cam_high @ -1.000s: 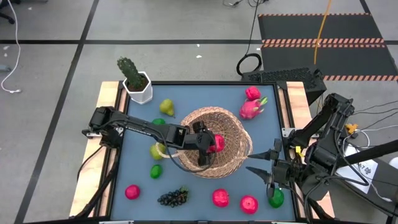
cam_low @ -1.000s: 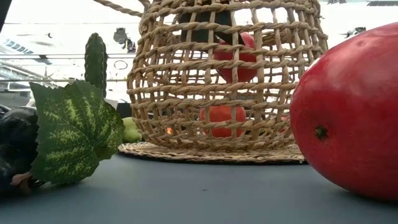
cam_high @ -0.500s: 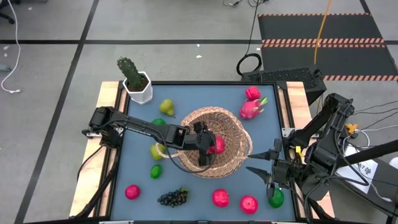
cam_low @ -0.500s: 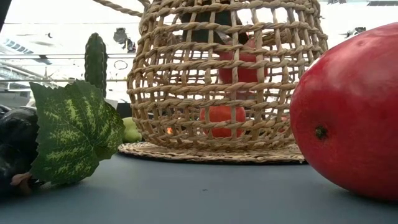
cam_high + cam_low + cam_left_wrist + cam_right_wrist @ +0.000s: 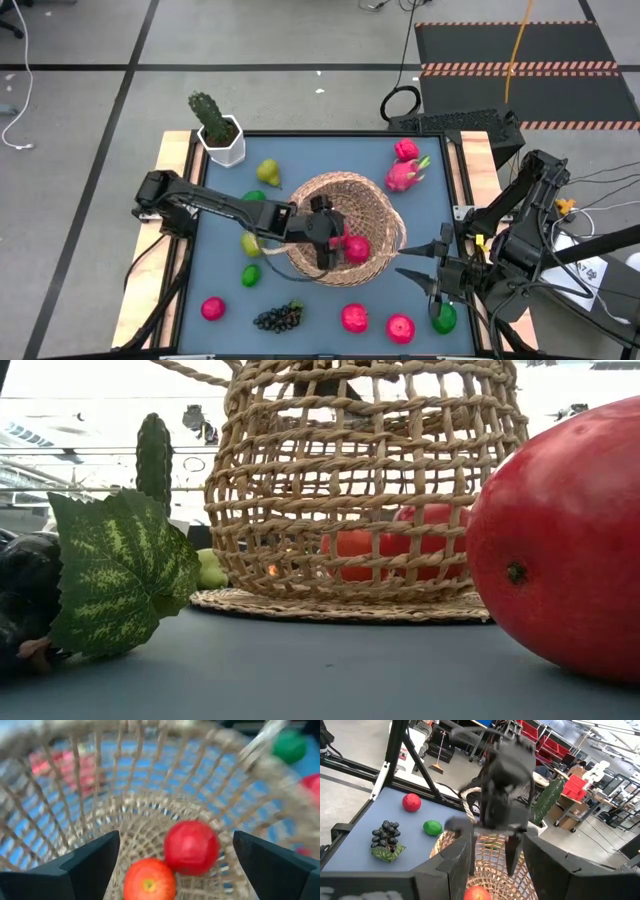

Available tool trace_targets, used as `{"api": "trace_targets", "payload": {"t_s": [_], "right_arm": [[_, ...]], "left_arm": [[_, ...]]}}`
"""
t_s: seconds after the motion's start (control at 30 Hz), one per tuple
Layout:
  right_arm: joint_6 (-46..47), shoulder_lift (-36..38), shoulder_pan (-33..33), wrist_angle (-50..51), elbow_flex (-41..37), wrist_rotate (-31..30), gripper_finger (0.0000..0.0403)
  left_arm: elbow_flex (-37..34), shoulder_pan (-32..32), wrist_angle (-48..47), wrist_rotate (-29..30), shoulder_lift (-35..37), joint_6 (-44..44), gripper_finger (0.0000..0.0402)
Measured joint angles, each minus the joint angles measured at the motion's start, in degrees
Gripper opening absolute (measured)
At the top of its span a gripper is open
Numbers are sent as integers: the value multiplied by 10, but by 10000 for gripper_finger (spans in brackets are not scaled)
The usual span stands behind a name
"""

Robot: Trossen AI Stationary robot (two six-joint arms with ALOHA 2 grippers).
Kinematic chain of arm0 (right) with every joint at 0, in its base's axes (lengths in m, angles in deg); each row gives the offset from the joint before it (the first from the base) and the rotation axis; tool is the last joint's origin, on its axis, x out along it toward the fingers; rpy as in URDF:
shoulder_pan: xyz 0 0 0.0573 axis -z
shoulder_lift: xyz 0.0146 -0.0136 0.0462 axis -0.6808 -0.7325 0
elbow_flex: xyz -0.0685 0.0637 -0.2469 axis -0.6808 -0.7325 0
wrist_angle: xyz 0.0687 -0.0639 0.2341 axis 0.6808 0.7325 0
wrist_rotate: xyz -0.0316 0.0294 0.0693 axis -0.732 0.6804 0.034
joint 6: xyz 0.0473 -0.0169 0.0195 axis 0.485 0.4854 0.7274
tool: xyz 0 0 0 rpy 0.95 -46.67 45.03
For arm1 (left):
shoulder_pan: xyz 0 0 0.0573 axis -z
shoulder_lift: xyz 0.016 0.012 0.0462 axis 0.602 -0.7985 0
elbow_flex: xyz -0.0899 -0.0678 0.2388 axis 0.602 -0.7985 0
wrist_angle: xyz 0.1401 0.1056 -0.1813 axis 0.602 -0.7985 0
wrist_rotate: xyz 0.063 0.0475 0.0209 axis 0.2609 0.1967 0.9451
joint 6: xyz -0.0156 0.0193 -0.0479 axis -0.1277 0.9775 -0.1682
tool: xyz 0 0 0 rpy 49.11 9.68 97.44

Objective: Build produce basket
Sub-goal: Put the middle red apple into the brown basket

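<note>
Now the red apple [image 5: 191, 847] lies released in the basket [image 5: 375, 205] beside another; left gripper [image 5: 333, 243] is open above, right gripper [image 5: 425, 264] half-open, empty. Most fruit remains outside.

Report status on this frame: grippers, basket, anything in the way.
Left gripper open over the basket, empty. Two red fruits lie on the basket floor. Right gripper parked at the table's right edge, part open. Nothing in the way.

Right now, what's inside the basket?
Two fruits lie on the floor of the basket: a red apple and an orange-red one, close together. The left gripper hangs over them with jaws open and empty, hiding part of the floor from above.
</note>
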Motion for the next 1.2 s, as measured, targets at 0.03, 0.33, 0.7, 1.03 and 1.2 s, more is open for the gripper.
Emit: {"api": "trace_targets", "payload": {"t_s": [0.03, 0.33, 0.7, 1.03, 1.2], "right_arm": [[0, 0, 0, 0, 0, 0, 171], [9, 0, 0, -6, 0, 0, 171], [44, -18, -29, -58, 0, 6, 171], [84, -115, -52, -109, 57, 34, 172], [146, -162, -54, -108, 72, 80, 172]], "left_arm": [[0, 6, 0, 10, 11, 3, 385], [0, 70, -34, 142, 81, 14, 385], [0, 142, -113, 247, 140, -62, 359], [0, 186, -131, 297, 147, -63, 291], [0, 193, -130, 299, 147, -68, 273]]}}
